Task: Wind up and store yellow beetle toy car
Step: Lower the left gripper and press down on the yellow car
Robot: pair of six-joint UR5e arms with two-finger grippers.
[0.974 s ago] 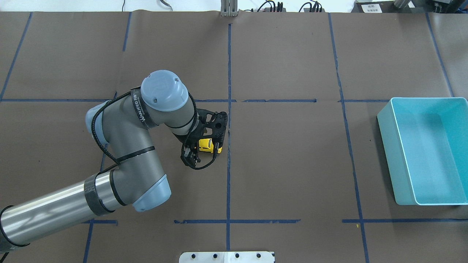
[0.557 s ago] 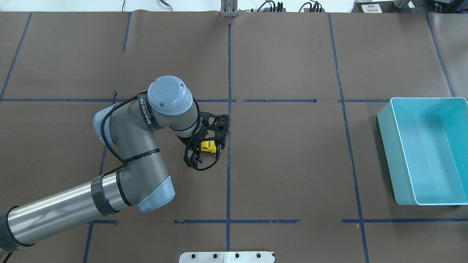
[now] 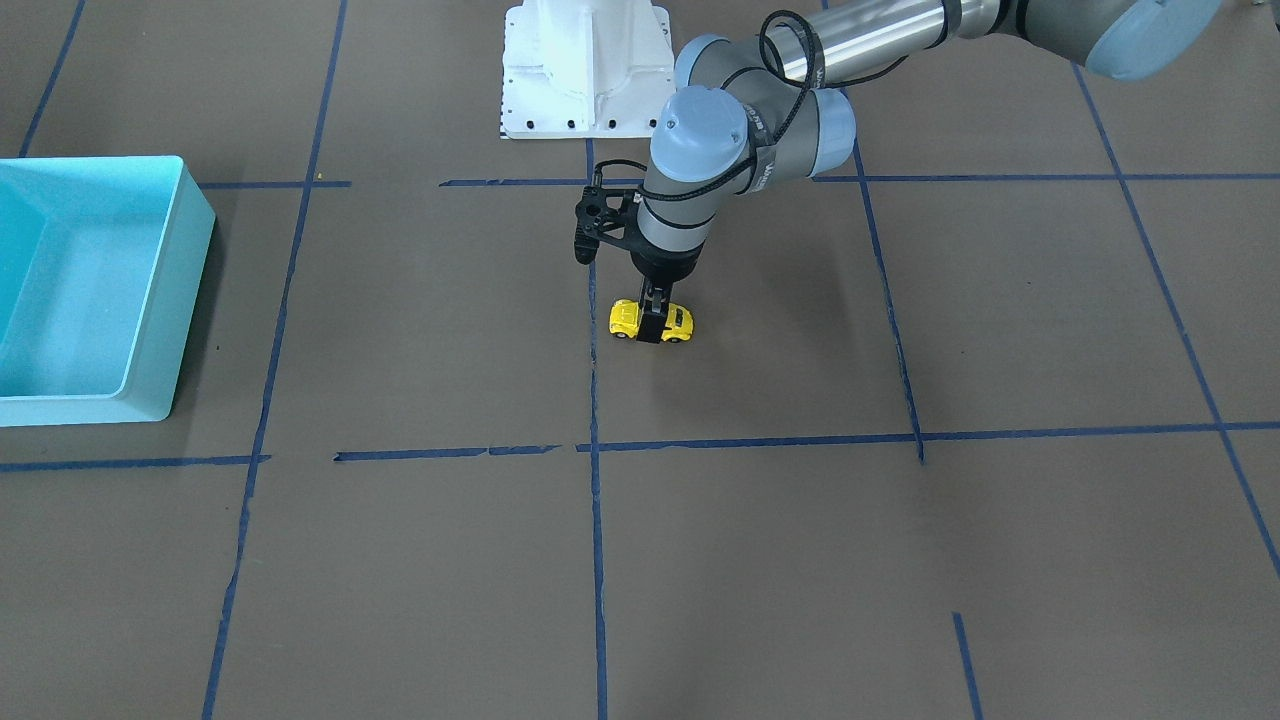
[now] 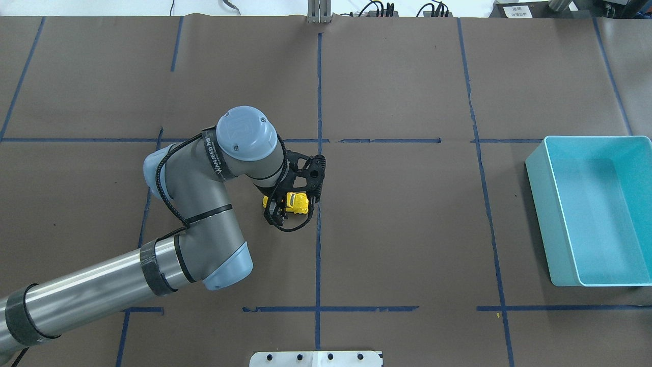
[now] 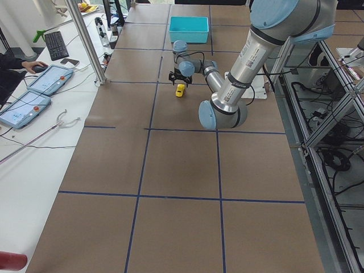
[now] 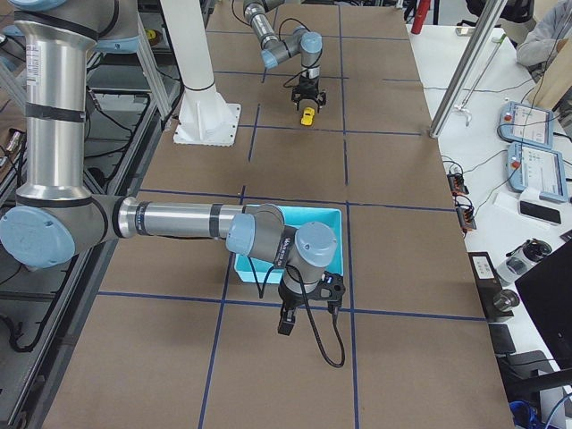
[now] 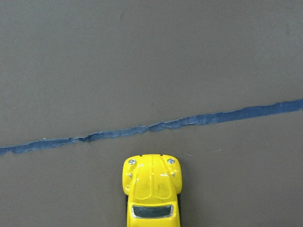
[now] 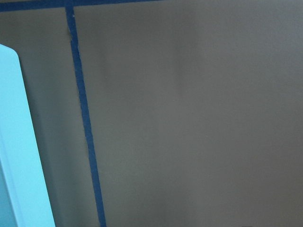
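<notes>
- Open above the tiny yellow beetle-shaped toy car (image 3: 625, 318), wheels on the brown table (image 3: 900, 560), is the left gripper (image 3: 651, 330).
- Reaching for the toy car is judged under way; storage is not yet done.
- The turquoise plastic bin (image 3: 190, 215) stands well apart; the right gripper (image 6: 286, 323) is spread.

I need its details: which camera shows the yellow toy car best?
The left wrist-mounted view: the yellow beetle toy car is close up, hood and windscreen clear. Front-facing and overhead show it small, partly behind the left gripper; side views, a speck.

Overhead and front-facing cameras look down from opposite sides, both showing the yellow beetle toy car (image 4: 295, 203).
</notes>
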